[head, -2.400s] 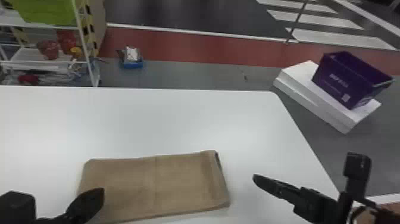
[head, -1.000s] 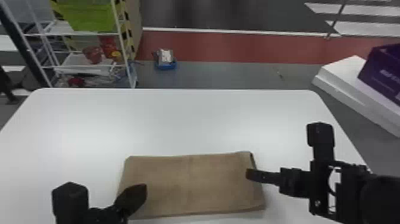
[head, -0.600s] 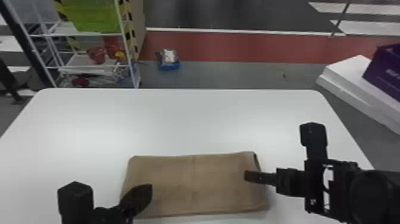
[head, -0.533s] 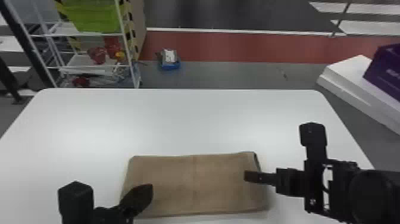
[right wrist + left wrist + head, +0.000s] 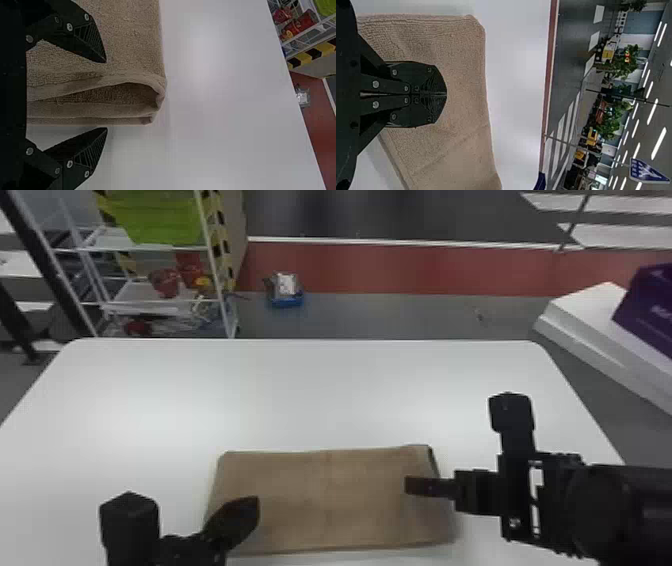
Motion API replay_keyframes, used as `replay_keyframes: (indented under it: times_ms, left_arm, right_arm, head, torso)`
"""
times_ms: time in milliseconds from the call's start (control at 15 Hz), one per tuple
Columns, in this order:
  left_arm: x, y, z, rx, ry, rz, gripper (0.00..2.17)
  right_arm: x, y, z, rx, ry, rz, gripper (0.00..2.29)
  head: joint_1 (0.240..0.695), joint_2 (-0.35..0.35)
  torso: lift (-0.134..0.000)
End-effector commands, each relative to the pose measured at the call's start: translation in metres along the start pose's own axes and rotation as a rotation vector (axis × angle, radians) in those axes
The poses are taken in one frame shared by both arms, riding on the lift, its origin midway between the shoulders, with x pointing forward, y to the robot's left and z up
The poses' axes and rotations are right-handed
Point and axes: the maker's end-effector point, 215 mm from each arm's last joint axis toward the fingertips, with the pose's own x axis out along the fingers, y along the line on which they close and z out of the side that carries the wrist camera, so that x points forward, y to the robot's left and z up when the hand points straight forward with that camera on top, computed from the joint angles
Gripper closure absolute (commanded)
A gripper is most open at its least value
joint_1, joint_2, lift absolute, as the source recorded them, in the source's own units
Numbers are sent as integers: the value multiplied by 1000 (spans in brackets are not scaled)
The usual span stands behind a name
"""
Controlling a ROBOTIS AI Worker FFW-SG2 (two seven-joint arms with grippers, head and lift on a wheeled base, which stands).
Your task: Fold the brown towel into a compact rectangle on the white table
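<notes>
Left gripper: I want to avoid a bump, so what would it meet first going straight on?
Probably the brown towel, toward its left end. The left gripper points over that part, fingers shut; how close it is, I can't tell.

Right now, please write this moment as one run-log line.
brown towel: folded, on white table | left pincer: shut, over towel's left part | right pincer: open, straddling towel's right edge

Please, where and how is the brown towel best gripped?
Probably at the towel's right end, coming in from the right with the right gripper: stacked layers form a thick edge there, and the open fingers stand on either side of it.
</notes>
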Motion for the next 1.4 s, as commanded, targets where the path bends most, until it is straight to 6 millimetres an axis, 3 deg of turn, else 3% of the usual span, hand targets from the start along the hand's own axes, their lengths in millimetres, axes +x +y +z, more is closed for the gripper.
replay_keyframes:
  times_ms: [0, 400, 667, 800, 1333]
  left_arm:
    - [1, 0, 1, -1, 1, -1, 2084]
    - [4, 1, 0, -4, 11, -1, 2084]
    - [6, 2, -2, -5, 16, -1, 2084]
    - [6, 4, -3, -3, 19, 1, 2084]
    - [14, 0, -10, 7, 37, 2, 2084]
  right_arm:
    - [6, 7, -8, -9, 27, 4, 323]
    - [8, 8, -9, -12, 31, 5, 383]
    - [8, 13, -6, -11, 29, 29, 991]
    - [6, 17, -13, -4, 31, 50, 994]
    - [-29, 49, 6, -1, -65, 180, 994]
  head:
    - [695, -35]
    - [695, -20]
    - [695, -17]
    - [695, -11]
    - [695, 6]
  torso:
    - [-124]
    - [-124]
    - [-124]
    - [-124]
    - [-124]
